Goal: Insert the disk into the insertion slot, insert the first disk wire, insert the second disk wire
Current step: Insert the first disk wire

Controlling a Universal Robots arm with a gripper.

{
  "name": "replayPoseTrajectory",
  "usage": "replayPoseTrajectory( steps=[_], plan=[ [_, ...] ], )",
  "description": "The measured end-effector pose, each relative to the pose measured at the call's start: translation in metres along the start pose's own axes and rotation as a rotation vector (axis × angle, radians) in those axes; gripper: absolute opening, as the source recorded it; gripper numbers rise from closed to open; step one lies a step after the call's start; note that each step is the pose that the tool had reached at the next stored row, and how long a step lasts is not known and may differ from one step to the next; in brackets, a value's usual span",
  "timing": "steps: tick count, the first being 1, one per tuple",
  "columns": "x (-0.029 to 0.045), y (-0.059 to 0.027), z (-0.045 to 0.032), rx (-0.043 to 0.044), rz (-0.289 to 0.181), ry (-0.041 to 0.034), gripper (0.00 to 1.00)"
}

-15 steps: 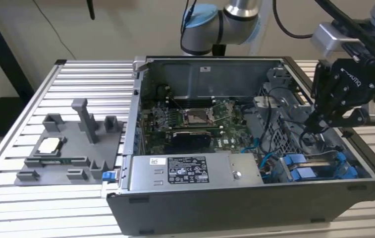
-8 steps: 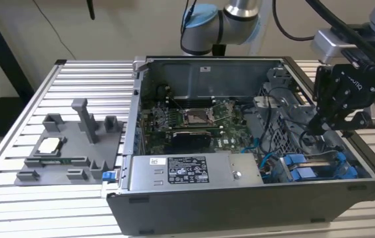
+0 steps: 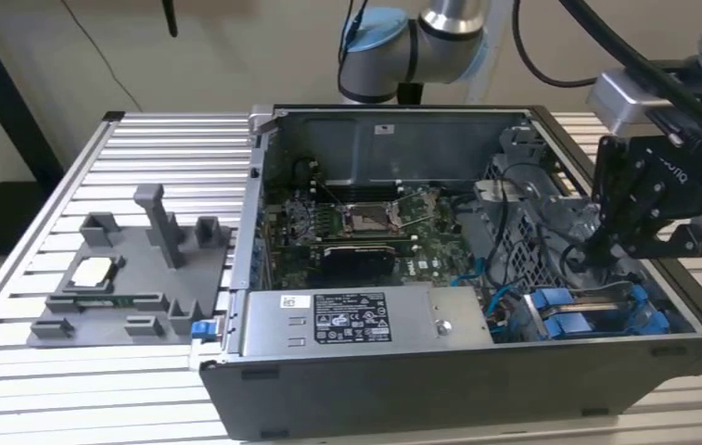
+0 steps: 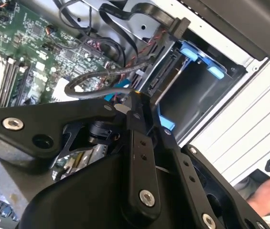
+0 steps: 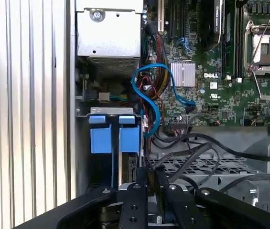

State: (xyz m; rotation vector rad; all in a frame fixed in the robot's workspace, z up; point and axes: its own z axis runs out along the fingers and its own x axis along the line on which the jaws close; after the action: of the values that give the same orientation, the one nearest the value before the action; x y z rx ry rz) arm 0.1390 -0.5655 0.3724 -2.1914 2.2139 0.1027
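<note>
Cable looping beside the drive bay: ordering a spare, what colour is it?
Blue cable, best in first wrist view.

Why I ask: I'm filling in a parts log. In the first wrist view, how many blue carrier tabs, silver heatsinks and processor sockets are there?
blue carrier tabs: 2
silver heatsink: 1
processor socket: 1
Total: 4

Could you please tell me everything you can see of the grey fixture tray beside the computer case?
The grey plastic fixture tray lies flat on the slatted metal table, at the exterior view's left of the open computer case. Matte moulded posts and blocks rise from it, the tallest near its middle. A pale square chip sits in one recess and a narrow green board lies nearby. Whether it touches the case cannot be told.
</note>
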Motion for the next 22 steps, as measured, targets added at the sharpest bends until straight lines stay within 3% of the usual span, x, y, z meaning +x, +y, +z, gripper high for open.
replayPoseTrajectory(
  steps=[3,11,18,22],
  plan=[
    [0.0030,-0.0006,0.0016,0.0065,0.000,0.0056,0.19],
    [0.0051,-0.0041,0.0067,0.0427,-0.004,0.0081,0.19],
    [0.0057,-0.0137,0.0148,0.0545,-0.004,0.0086,0.19],
    [0.0060,-0.0150,0.0186,0.0578,-0.004,0.0086,0.19]
  ],
)
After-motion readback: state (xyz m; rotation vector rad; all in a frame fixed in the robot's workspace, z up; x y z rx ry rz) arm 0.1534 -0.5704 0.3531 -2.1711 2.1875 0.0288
